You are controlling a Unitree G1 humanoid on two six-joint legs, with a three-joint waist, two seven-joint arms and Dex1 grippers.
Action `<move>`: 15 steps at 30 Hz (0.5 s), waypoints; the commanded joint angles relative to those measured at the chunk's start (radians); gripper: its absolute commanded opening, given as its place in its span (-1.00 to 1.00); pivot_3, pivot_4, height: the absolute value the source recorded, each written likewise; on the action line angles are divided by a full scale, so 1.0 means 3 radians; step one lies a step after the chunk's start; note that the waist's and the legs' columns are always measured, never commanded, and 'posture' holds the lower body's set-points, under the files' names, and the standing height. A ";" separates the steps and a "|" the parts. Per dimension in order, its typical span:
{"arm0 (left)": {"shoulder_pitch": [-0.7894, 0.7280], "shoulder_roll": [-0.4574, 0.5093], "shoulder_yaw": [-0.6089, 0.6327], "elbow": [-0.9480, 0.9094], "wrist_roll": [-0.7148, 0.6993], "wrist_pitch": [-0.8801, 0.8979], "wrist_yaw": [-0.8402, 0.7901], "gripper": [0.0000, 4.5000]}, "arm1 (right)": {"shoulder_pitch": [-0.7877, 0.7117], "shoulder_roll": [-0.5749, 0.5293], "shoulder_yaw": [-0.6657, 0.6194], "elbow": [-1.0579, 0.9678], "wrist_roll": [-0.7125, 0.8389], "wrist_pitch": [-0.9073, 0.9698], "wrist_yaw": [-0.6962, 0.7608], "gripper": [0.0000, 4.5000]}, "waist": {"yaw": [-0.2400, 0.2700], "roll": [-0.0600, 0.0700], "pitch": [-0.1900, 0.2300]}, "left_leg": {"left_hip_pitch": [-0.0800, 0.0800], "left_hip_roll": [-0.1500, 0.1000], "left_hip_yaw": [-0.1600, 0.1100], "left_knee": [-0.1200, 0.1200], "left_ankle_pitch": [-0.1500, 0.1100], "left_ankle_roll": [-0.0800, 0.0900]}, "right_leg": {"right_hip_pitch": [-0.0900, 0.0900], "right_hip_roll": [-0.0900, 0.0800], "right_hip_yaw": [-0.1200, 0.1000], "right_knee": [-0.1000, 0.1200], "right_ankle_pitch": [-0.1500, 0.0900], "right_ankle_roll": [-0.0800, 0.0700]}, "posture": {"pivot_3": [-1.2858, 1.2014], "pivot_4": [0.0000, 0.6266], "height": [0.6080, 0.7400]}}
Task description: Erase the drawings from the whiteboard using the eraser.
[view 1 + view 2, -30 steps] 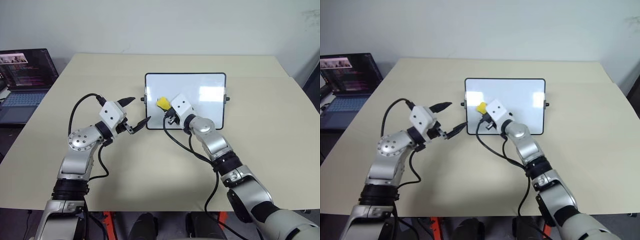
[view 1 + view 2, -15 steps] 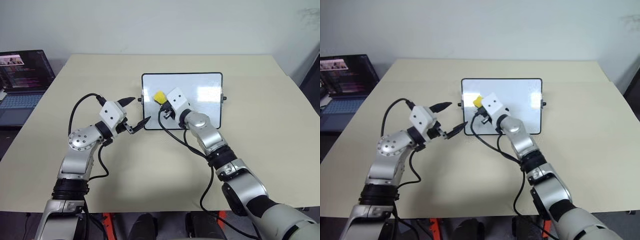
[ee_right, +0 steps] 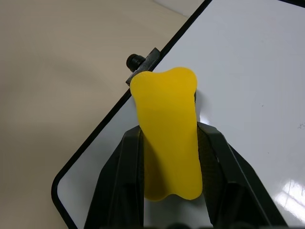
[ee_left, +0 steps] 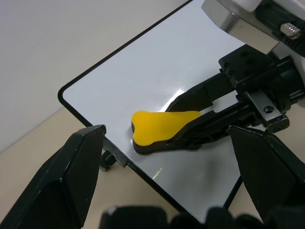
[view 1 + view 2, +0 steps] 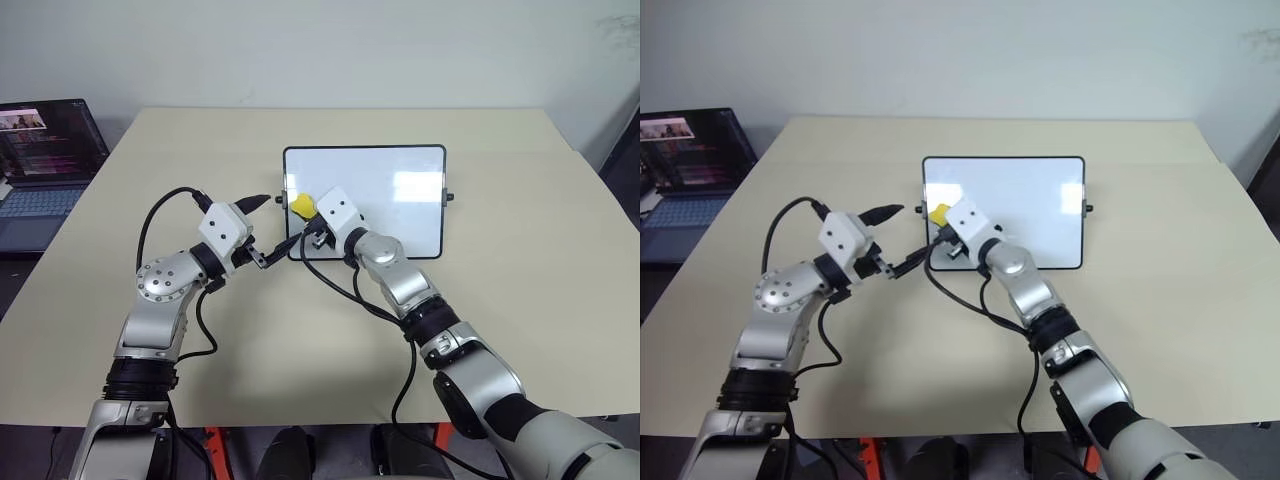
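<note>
The right gripper (image 3: 169, 167) clamps the yellow eraser (image 3: 167, 129), pressed flat on the whiteboard (image 5: 400, 200) at its left edge, beside the small side knob (image 3: 135, 61). The left gripper (image 5: 268, 225) hangs open just off that same edge. No drawings show on the white face, so the wiping looks near done. Next, I judge, sweep back right: open board lies there, while further left the eraser runs off the frame
</note>
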 commanded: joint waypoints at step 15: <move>-0.0092 0.0012 0.0038 -0.0050 -0.0031 -0.0048 -0.0017 1.00 | 0.0009 -0.0635 -0.0291 0.0108 0.0041 0.0122 -0.0038 -0.45 | 0.0061 -0.0002 -0.0001 | 0.0004 -0.0005 -0.0010 0.0007 0.0004 0.0001 | 0.0010 -0.0002 -0.0005 0.0004 0.0005 0.0002 | 0.03 -0.52 1.00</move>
